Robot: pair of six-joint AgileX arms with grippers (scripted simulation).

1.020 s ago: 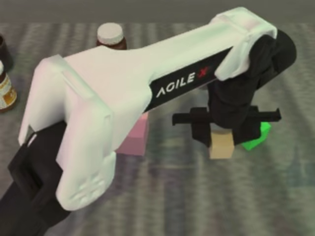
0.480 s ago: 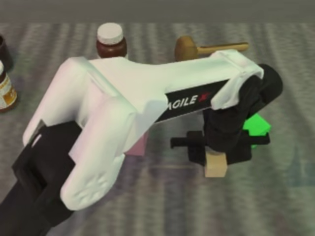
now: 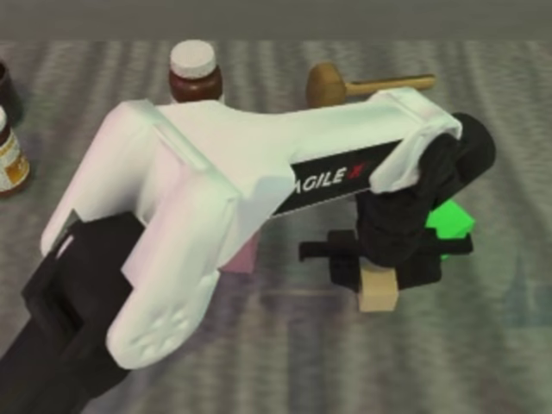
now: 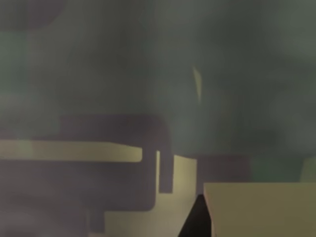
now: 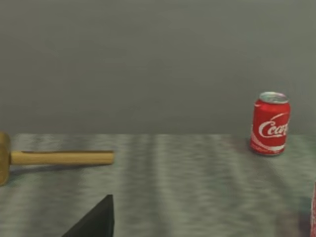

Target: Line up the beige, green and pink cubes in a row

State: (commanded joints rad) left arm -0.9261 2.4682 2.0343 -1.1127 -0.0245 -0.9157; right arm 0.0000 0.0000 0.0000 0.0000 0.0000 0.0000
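Left gripper (image 3: 379, 274) sits over the beige cube (image 3: 378, 294), its fingers clamped on it, right of table centre. Just behind, the green cube (image 3: 450, 220) peeks out; the pink cube (image 3: 244, 255) hides mostly under the arm. Only the right wrist view shows a red can (image 5: 269, 123) beyond the mallet (image 5: 54, 158).

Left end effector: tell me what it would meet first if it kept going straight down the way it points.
The left end effector points down at the table with the beige cube beneath it, so the table likely comes first; its height above it is unclear.
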